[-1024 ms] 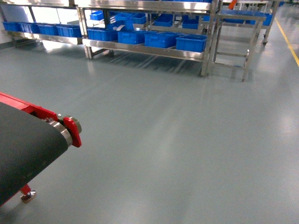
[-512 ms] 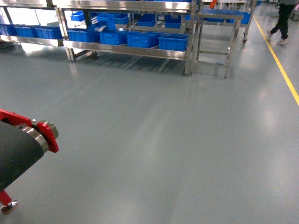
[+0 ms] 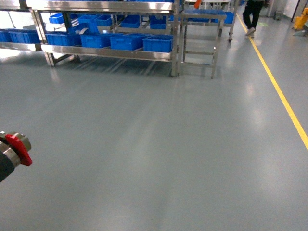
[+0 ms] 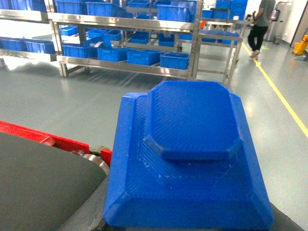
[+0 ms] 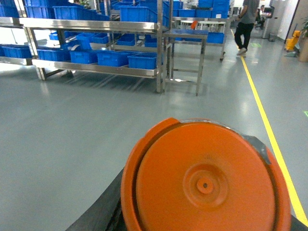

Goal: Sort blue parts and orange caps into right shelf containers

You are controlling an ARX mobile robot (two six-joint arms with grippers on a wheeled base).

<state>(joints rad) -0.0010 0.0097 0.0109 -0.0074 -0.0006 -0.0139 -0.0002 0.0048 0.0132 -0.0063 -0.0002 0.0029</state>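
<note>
Grey factory floor (image 3: 159, 144) stretches between the robot and a steel shelf rack (image 3: 106, 50) far ahead, its lower tier lined with blue crates (image 3: 158, 43), the containers the sorting calls for; a person (image 3: 252, 14) walks the yellow line (image 3: 284, 103) beyond. Nearer, the red end of a conveyor (image 3: 17, 149) sits at the left edge. The left wrist camera is filled by a stepped blue part (image 4: 187, 159), which hides the fingers, so whether they pinch it or merely carry it cannot be told. The right wrist view is the same story with an orange cap (image 5: 207, 180). Both loads sit well short of the crates. The likely risk: a jolt in travel could shake either piece loose onto the floor, or the person could cross the path.
</note>
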